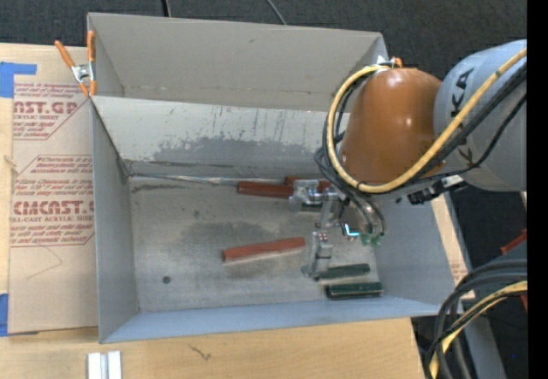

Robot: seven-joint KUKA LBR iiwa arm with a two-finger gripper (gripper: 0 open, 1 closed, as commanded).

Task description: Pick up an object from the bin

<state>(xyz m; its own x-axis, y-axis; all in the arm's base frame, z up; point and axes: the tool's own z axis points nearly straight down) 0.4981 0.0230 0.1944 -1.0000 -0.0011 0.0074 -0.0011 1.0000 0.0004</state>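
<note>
gripper (pixel 315 264) sits by the right end of a reddish-brown flat stick (pixel 261 251); its open-or-closed state is unclear.

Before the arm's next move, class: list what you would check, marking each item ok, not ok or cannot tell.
1. The gripper is down inside the bin, right of centre: ok.
2. Which thing it is over, red-brown bar or upper dark green bar: cannot tell.
3. The red-brown bar lies flat, apart from other things: ok.
4. Room around the upper dark green bar: not ok; the lower dark green bar lies close alongside, near the front wall.
5. Path down clear of the red-handled tool, which lies farther back: ok.
</note>
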